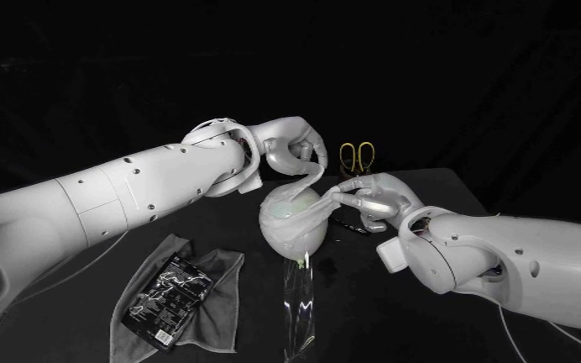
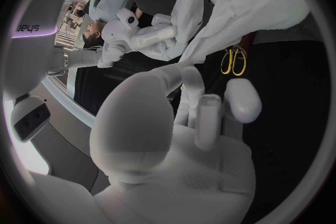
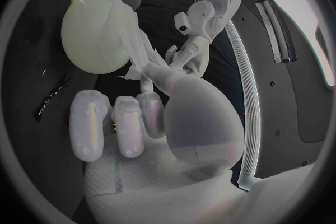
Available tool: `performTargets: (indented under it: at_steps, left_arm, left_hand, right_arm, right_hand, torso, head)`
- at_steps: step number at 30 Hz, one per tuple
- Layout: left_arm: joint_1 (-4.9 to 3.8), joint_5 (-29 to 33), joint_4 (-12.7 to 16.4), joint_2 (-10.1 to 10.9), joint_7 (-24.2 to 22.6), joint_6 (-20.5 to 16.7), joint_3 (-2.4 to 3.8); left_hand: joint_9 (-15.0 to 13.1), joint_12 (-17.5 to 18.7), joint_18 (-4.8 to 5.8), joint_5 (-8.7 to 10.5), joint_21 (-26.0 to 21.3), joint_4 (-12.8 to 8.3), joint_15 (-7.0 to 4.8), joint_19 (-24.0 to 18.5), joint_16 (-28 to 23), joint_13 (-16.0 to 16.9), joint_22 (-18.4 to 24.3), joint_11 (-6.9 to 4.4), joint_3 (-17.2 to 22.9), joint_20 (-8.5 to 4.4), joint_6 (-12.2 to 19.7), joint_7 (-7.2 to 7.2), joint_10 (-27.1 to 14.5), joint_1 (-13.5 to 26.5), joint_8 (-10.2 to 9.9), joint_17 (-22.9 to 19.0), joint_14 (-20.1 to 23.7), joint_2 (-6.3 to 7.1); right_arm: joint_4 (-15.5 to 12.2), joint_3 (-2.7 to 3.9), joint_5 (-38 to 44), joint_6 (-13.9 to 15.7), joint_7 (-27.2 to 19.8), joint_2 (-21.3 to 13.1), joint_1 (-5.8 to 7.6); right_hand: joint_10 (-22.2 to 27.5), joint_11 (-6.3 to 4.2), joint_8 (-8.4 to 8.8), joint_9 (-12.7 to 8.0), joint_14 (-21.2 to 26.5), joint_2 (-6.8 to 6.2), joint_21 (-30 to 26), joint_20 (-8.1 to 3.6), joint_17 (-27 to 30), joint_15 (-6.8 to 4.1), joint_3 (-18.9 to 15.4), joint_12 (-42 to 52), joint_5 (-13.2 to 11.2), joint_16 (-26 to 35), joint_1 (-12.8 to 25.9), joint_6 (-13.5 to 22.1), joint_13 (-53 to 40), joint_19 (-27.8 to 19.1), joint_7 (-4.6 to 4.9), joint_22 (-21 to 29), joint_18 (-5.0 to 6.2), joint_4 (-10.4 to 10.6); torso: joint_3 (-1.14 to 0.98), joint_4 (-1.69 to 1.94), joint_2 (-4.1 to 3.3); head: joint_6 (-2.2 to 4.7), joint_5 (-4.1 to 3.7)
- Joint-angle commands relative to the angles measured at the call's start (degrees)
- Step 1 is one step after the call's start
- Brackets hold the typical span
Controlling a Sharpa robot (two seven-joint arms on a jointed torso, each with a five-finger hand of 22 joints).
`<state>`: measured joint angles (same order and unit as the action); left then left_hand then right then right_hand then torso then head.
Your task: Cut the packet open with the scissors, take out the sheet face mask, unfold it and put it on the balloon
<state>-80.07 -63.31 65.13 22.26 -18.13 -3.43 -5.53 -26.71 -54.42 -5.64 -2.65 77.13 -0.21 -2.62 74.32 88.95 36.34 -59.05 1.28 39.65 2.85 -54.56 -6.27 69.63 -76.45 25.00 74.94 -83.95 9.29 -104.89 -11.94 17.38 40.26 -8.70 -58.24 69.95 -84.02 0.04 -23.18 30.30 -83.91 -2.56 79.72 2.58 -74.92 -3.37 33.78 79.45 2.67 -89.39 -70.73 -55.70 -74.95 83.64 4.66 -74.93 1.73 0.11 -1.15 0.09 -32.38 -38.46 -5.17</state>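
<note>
Near left, the packet (image 1: pixel 170 291) lies on a grey cloth (image 1: pixel 227 264). At mid-table the balloon (image 1: pixel 290 210) sits on a clear stand (image 1: pixel 299 304), with the sheet mask (image 1: pixel 312 176) partly draped over it. The left hand (image 1: pixel 290 149) is above the balloon, fingers curled and pinching the mask's upper end, while the right hand (image 1: pixel 375 199), just right of the balloon, pinches the mask's right edge between thumb and finger. The step looks like spreading: draw the two pinches apart gently and evenly, lower the mask without nudging the balloon off its stand, and let go only once it lies flat; the scissors (image 1: pixel 356 157) at the far side are well out of the way.
</note>
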Motion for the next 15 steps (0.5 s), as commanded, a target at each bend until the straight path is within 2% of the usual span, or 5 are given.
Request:
performTargets:
  at_steps: [1, 3, 4, 9, 15]
  left_arm:
    - [0.32, -0.3, -0.5, -0.5, 1.6, 2.1, 0.05]
    - [0.55, -0.3, -0.9, -0.8, 2.3, 2.4, 0.04]
    - [0.64, -0.3, -1.0, -0.8, 2.6, 2.4, 0.04]
    - [0.95, 0.0, -1.8, -1.1, 3.8, 2.7, 0.03]
    - [1.07, 0.9, -2.1, -1.3, 4.3, 3.3, 0.02]
  left_hand:
    - [1.8, 3.5, -0.43, -0.12, -0.4, 0.3, 0.93, -0.8, -0.4, -4.4, 0.7, 0.87, -0.4, 0.46, 2.8, -1.06, -3.3, 0.7, -2.4, 11.0, -4.7, 0.71]
    - [2.8, 4.2, -0.52, -0.11, -0.7, 0.5, 1.59, -1.3, -0.6, -4.7, 1.3, 1.65, -0.7, 1.03, 4.6, -1.94, -4.4, 1.1, -4.2, 10.4, -4.5, 1.23]
    - [2.8, 4.2, -0.52, -0.11, -0.7, 0.5, 1.6, -1.3, -0.6, -4.7, 1.3, 1.66, -0.7, 1.04, 4.7, -1.95, -4.4, 1.1, -4.2, 10.4, -4.5, 1.23]
    - [5.5, 4.6, -0.63, -0.15, -0.8, 0.9, 2.88, -1.7, -0.6, -5.2, 1.4, 2.98, -1.8, 2.41, 10.0, -3.4, -5.3, 1.5, -9.2, 10.1, -4.3, 2.38]
    - [6.3, 4.7, -0.69, -0.12, -0.7, 1.2, 3.07, -1.7, -0.6, -5.4, 1.3, 3.1, -2.8, 2.76, 11.4, -3.44, -5.5, 1.7, -10.8, 10.1, -4.3, 2.86]
  right_arm:
    - [0.5, 0.03, 0.0, -0.6, 0.8, 0.2, -0.01]
    - [0.7, 0.03, 0.8, -1.0, 2.2, 0.3, -0.01]
    - [0.8, 0.02, 1.3, -1.0, 2.9, 0.3, -0.01]
    - [1.3, 0.01, 6.6, 0.7, 8.2, -0.1, -0.01]
    - [2.1, 0.01, 9.9, 2.4, 12.2, -0.5, -0.02]
  right_hand:
    - [1.5, 1.15, 2.18, 1.3, -4.5, -2.65, -4.8, 0.5, -10.3, 0.67, -2.1, -6.2, 0.4, 2.1, 1.8, 2.8, -4.7, -2.3, 1.25, -10.1, 1.79, 0.6]
    - [5.5, 2.69, 4.93, 0.1, -3.0, -5.15, -9.7, 1.32, -6.6, 2.04, -4.4, -13.0, 0.4, 4.4, 3.6, 6.6, -0.7, -5.3, 3.09, -8.4, 2.63, 1.5]
    - [6.4, 3.42, 5.93, -0.4, -2.5, -5.26, -10.9, 2.3, -6.1, 2.78, -5.3, -14.0, 0.2, 5.0, 3.2, 7.0, 0.0, -6.1, 4.07, -8.0, 2.6, 1.6]
    - [9.5, 4.32, 8.53, -1.7, -1.0, -6.47, -15.5, 3.2, -2.9, 3.72, -8.3, -18.9, 0.2, 7.1, 3.4, 9.3, 3.4, -8.8, 4.65, -6.3, 3.65, 2.7]
    - [11.6, 4.65, 9.8, -2.3, -0.1, -6.8, -18.1, 3.91, -1.2, 4.04, -10.6, -22.1, 0.2, 8.3, 2.9, 10.2, 5.9, -10.1, 4.98, -5.3, 4.28, 3.7]
  torso:
    - [0.06, -0.01, -0.02]
    - [0.07, 0.0, 0.01]
    - [0.07, 0.0, 0.01]
    - [0.11, 0.06, 0.13]
    - [0.11, 0.06, 0.1]
  head:
    - [-0.04, -0.42]
    - [-0.21, -0.64]
    - [-0.21, -0.64]
    - [-0.52, -1.14]
    - [-0.62, -1.37]
